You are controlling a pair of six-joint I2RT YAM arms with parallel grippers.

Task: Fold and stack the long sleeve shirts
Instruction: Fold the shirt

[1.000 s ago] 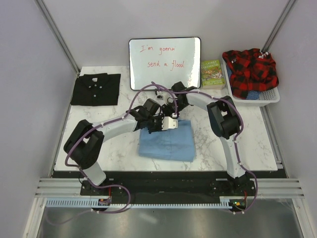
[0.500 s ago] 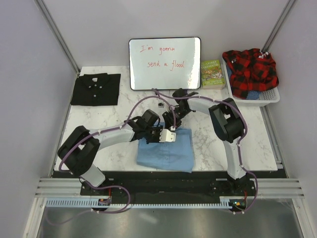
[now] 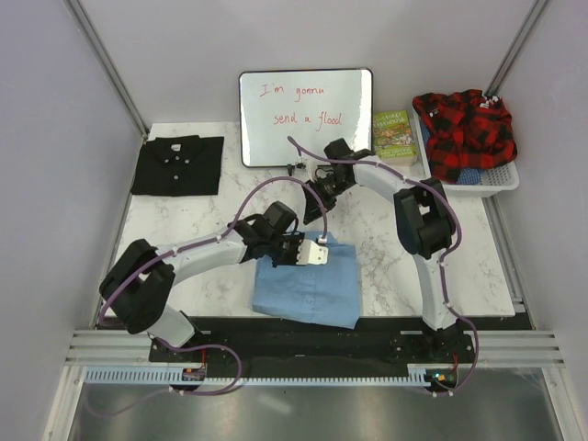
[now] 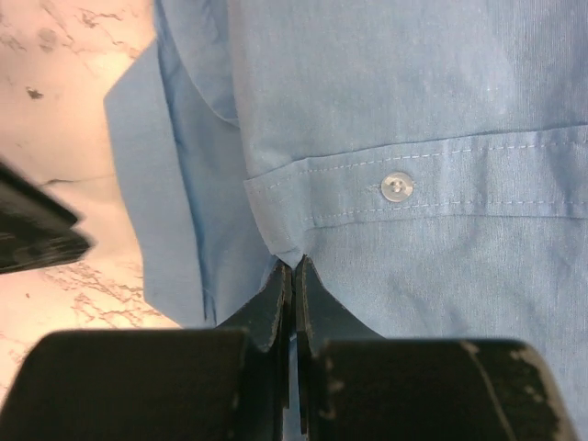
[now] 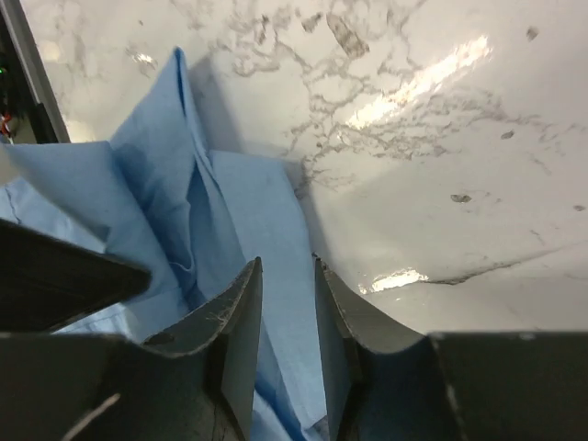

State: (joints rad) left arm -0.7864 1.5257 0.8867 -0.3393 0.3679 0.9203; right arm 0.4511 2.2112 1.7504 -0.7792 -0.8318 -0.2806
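two shirts, one parked and one pinched

one plain black collared cloth shirt point(image 3: 177, 165) lay folded flat at the far left corner of the white marbled table point(image 3: 184, 230), well apart from both arms. it seemed parked there as the base of the stack. the plain light blue button-front cloth shirt point(image 3: 308, 289) lay as a folded rectangle near the front middle of the table.

the left gripper point(image 3: 315, 255) had its fingers pressed together on the blue shirt's far edge, right at the corner of the stitched placket beside a small white button point(image 4: 396, 186). the left wrist view showed the cloth drawn up into a peak there, so the pinch looked meant for lifting or dragging the bundle.

the right gripper point(image 3: 314, 209) hung just beyond that far edge, over the table, its jaws partly spread with nothing clamped between them; blue cloth showed only past the gap. my reading was that it was moving in to close on the blue shirt's far edge. folding seemed nearly done, and carrying the blue shirt onto the black one remained.
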